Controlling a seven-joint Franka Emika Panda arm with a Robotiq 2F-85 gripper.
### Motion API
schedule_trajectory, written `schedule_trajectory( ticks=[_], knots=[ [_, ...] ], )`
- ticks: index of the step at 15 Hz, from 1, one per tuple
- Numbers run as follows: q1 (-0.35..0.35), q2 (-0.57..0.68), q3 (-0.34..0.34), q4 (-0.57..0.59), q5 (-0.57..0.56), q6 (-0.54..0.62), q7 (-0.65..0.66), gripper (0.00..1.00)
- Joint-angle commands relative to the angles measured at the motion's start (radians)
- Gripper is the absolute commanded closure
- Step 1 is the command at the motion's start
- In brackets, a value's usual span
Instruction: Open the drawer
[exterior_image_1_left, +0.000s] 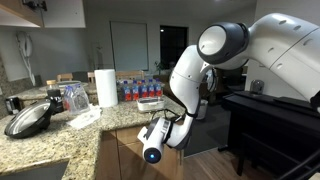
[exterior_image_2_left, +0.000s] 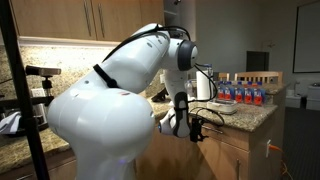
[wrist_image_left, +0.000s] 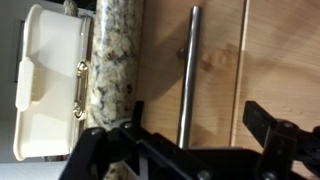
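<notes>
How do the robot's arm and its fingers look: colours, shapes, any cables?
The arm is glossy white, built of fat rounded shells with black rings at the joints. The fingers are matte black, angular bars. Thin dark cables seem to run near them.

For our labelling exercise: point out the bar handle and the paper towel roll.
bar handle (wrist_image_left: 187, 80), wrist view, middle of the bar.
paper towel roll (exterior_image_1_left: 106, 87), in an exterior view, its side.

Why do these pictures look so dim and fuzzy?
Wrist view: soft focus, the bar handle smeared, the gripper a dark silhouette, the white tray washed out. Both exterior views: dim kitchen, the white arm brightest; the backsplash glows in an exterior view.
</notes>
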Motion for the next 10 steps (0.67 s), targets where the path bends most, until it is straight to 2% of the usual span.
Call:
schedule_trajectory(
  ticks=[1, 3, 4, 5, 10],
  knots=[
    [-0.019, 0.018, -0.002, 0.053, 0.053, 0.077, -0.090, 0.00],
    [-0.020, 0.024, -0.007, 0.076, 0.072, 0.106, -0.117, 0.00],
    [-0.021, 0.024, -0.008, 0.086, 0.080, 0.122, -0.134, 0.25],
    [-0.023, 0.024, -0.009, 0.093, 0.089, 0.142, -0.148, 0.26],
    [-0.019, 0.026, -0.013, 0.105, 0.120, 0.192, -0.191, 0.59]
  ],
)
